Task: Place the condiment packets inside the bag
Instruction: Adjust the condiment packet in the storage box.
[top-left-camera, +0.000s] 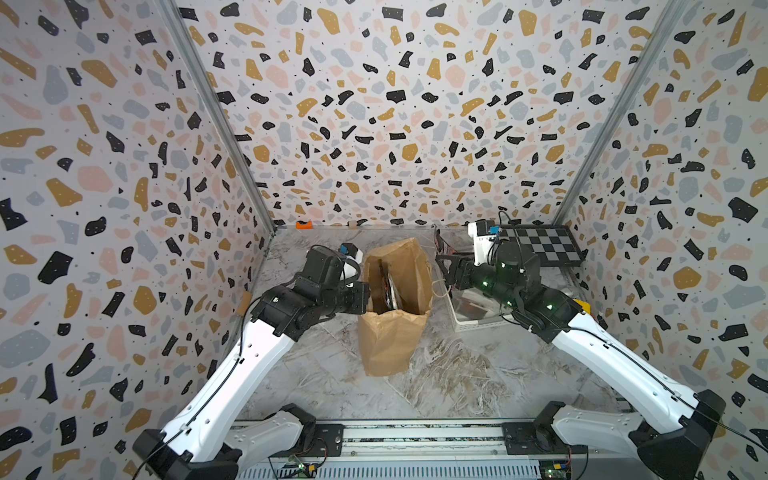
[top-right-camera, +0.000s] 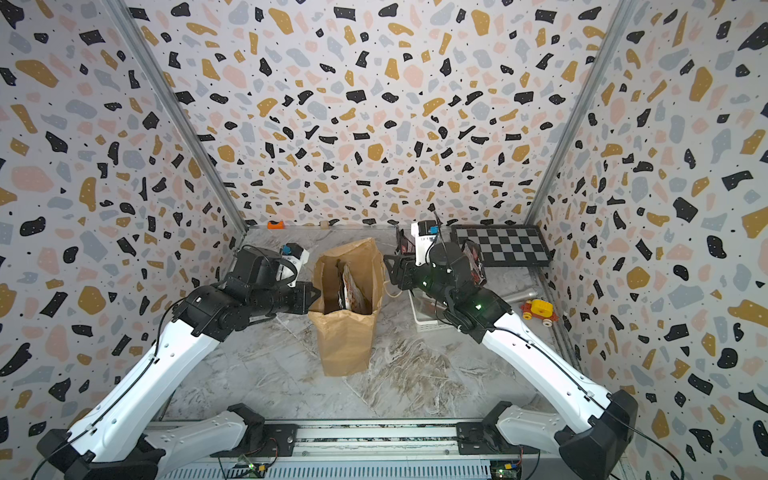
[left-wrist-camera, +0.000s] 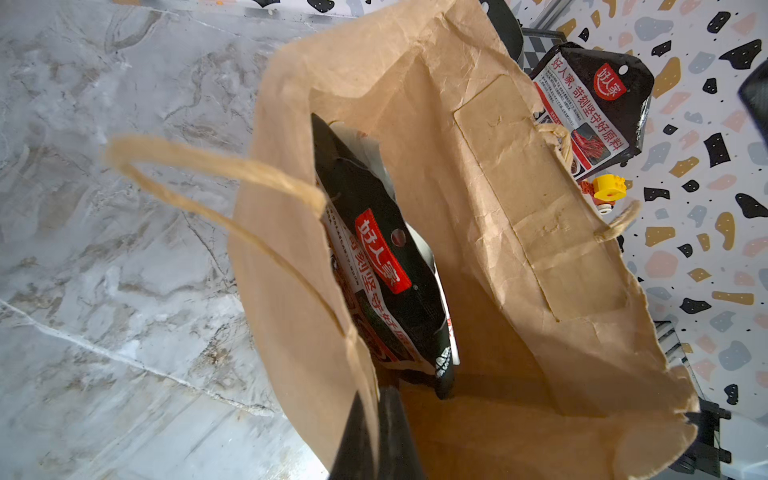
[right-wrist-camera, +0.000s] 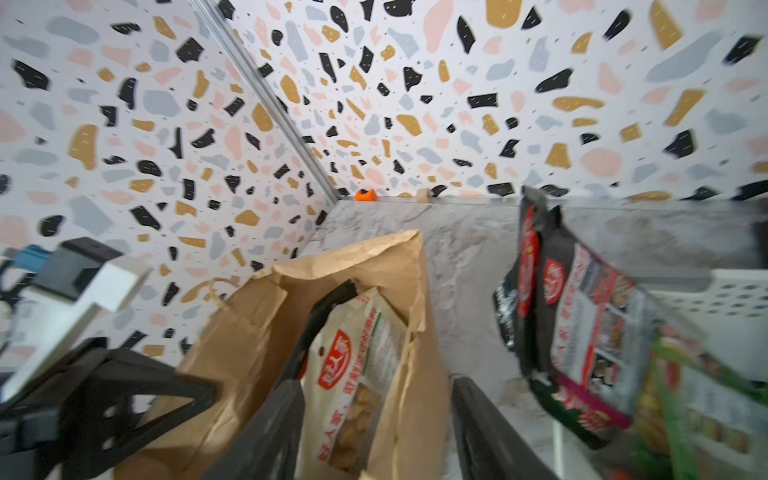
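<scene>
Centred on the table (top-left-camera: 478, 374), the tall crinkled brown paper bag (top-left-camera: 392, 332) holds glossy black-and-white condiment packets (left-wrist-camera: 386, 266), left tool (top-left-camera: 368, 296) pinching its rim, right tool (right-wrist-camera: 376, 388) spread just beside; a white plastic lattice basket (right-wrist-camera: 731, 297) crowds the right edge, the front lies open.

The bag (top-left-camera: 395, 336) stands upright on the counter (top-left-camera: 478, 374), packets (top-left-camera: 388, 286) inside. The left pincer (top-left-camera: 366, 296) touches its rim. A white basket (top-left-camera: 469, 324) sits just beside it.

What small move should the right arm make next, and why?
Probably swing the right gripper toward the basket for another black packet: its jaws stand open and empty by the bag, packets lie inside, and the left gripper pinches the rim open.
</scene>
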